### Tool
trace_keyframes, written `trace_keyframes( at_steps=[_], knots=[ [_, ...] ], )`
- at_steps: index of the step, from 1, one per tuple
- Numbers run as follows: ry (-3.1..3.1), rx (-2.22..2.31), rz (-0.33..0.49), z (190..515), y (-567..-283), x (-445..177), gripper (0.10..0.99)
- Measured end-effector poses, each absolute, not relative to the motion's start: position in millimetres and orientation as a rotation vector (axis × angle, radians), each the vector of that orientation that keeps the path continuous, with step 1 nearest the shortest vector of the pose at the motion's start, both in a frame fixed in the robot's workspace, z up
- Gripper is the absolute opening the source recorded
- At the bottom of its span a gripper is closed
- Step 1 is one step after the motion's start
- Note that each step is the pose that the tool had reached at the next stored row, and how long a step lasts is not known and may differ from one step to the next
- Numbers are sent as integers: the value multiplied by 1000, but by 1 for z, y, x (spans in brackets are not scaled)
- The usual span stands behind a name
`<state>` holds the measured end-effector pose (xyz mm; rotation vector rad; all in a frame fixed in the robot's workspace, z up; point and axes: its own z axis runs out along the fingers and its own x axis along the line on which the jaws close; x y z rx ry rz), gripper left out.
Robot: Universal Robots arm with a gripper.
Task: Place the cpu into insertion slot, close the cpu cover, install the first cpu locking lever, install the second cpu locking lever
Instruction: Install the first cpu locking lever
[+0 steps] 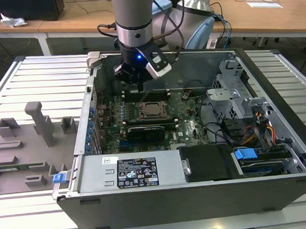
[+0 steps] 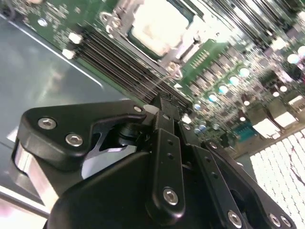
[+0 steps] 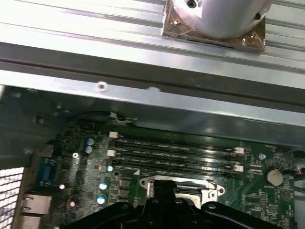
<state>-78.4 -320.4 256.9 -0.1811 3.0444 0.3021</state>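
On the exterior view's left, a grey fixture tray (image 1: 21, 147) with upright holders lies beside the open computer case (image 1: 163, 206). Towards the middle of that view, the green motherboard (image 1: 192, 125) lies flat in the case. On it the cpu (image 1: 151, 109) sits in the insertion slot (image 1: 140, 114), its dull silver top facing up.

In the second wrist view, the cpu cover (image 2: 123, 24) appears to lie down around the chip. The first two steps therefore look done, and the work seems to be at the locking levers. The gripper (image 1: 139, 86) hangs just behind the slot, over the memory slots (image 3: 171, 152). Its fingers are together, with nothing visibly clamped between them. A thin wire that may be a lever (image 2: 164, 78) runs just past the tips. Whether they touch it cannot be told.

As a judgement, any lever move calls for a small, well-aimed press, because the slot's rim and the memory slots crowd the tips. On the exterior view's right stand the drive cage (image 1: 234, 95) and a bundle of cables (image 1: 264, 131), well apart from the work.
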Motion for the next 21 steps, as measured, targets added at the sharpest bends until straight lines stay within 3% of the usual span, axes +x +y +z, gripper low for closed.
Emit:
trace_keyframes(
  at_steps=[12,21],
  knots=[
    [3047,-181,303,255,-321,-46,106],
    [3029,-184,277,232,-319,-46,106]
  ],
)
